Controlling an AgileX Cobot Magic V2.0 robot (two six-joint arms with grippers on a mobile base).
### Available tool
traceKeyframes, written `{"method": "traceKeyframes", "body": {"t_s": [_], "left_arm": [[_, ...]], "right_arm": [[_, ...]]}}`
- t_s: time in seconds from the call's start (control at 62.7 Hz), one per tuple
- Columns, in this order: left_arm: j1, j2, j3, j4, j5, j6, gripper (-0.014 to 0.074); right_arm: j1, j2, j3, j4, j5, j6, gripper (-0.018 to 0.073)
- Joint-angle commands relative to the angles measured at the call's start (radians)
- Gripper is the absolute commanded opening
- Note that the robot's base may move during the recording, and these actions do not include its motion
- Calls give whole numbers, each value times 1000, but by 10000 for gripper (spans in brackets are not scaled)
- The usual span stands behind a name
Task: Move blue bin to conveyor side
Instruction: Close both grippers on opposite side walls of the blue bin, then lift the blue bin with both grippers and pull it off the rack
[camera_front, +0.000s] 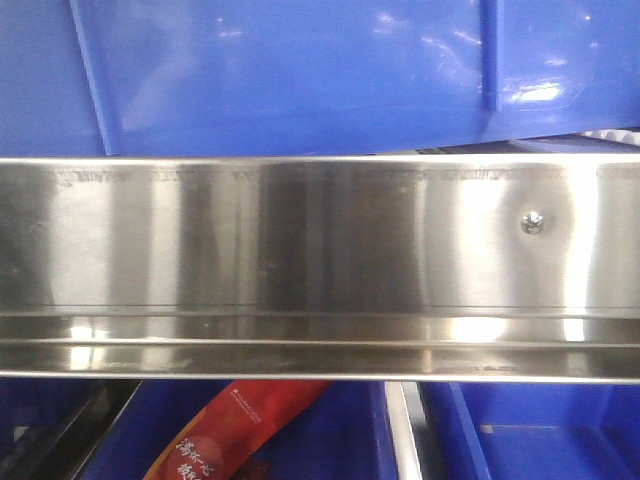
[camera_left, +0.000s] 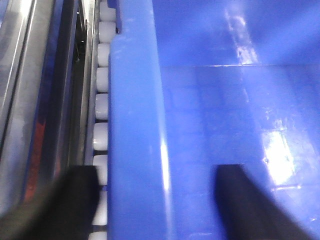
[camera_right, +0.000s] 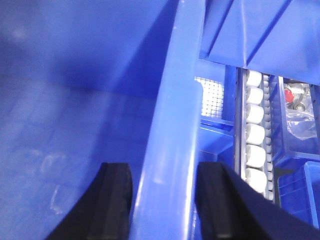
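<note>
Bin: the blue bin (camera_front: 300, 70) sits on top of the steel roller rack (camera_front: 300, 240). Its glossy wall fills the upper part of the front view, and each wrist camera looks down on a stretch of its thick rim (camera_left: 135, 125).
Conveyor: a roller track shows beside the rim in both wrist views, but I cannot say how far the carry runs.
Rack: a broad bright rail crossing the front view directly under the bin.
Lower crates: more blue crates (camera_front: 540, 430) stand beneath the rail; they are not part of this job.
Left gripper: the left gripper (camera_left: 155, 175) straddles the rim with jaws apart and the inner finger well clear of the wall, gripping nothing. It should close squarely on the rim before any lift.
Right gripper: the right gripper (camera_right: 165, 172) has a finger on each face of the rim on its side and looks clamped on it, though blur at the contact leaves some doubt.
Rollers: white rollers (camera_left: 102, 105) run just beside the rim. I'd judge the step in hand is taking hold on both sides — then raise both arms together and level, straight up before going sideways, so the base neither drags nor twists out of the pads.
Packet: a red packet (camera_front: 250, 420) lies in one lower crate.
</note>
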Motion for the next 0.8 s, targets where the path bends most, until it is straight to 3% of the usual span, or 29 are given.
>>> {"method": "traceKeyframes", "body": {"t_s": [0.0, 0.16, 0.255, 0.782], "left_arm": [[-4, -1, -5, 0, 13, -3, 192], [-4, -1, -5, -4, 18, -3, -39], [-4, -1, -5, -4, 18, -3, -8], [-4, -88, -7, -14, -12, -3, -20]], "right_arm": [[0, 0, 0, -12, 25, -5, -78], [0, 0, 0, -12, 29, -5, -78], [0, 0, 0, -12, 36, -5, -78], [0, -2, -124, -14, 124, 22, -79]]}}
